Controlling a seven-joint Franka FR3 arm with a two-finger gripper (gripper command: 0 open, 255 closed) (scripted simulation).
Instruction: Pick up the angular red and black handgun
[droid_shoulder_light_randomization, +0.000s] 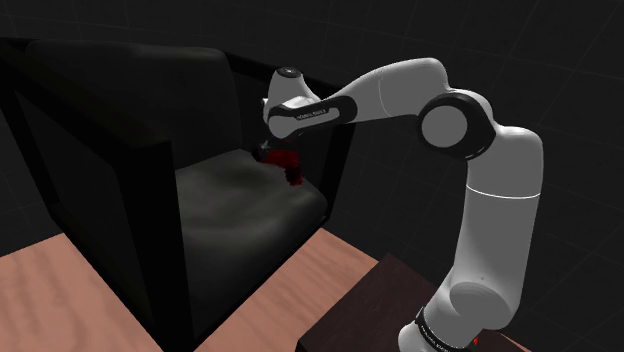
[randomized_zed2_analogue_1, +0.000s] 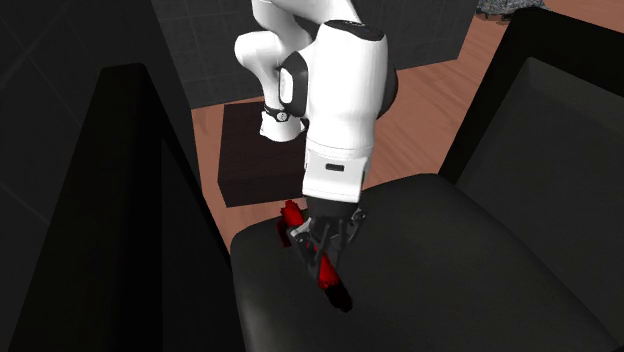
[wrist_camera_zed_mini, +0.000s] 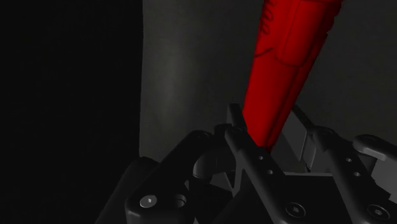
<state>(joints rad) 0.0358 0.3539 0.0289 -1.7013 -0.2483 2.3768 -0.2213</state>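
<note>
A red and black handgun (droid_shoulder_light_randomization: 288, 166) lies at the edge of a dark armchair's seat cushion (droid_shoulder_light_randomization: 235, 210), close to the armrest nearest the stand. My gripper (droid_shoulder_light_randomization: 272, 150) comes down on it from above. From the second exterior view the handgun (randomized_zed2_analogue_1: 335, 285) runs slantwise over the seat (randomized_zed2_analogue_1: 450, 260), with the gripper (randomized_zed2_analogue_1: 322, 240) around its middle. Seen from the wrist, the red body of the handgun (wrist_camera_zed_mini: 286, 57) runs between the two black fingers (wrist_camera_zed_mini: 240, 130) of the gripper (wrist_camera_zed_mini: 270, 122), which clasp its narrow end. I cannot tell whether the gun is off the cushion.
The armchair's tall dark backrest (droid_shoulder_light_randomization: 120, 90) and armrests (randomized_zed2_analogue_1: 130, 220) hem in the seat on three sides. The dark box stand (randomized_zed2_analogue_1: 255, 155) sits beside the chair on a wooden floor (droid_shoulder_light_randomization: 40, 300).
</note>
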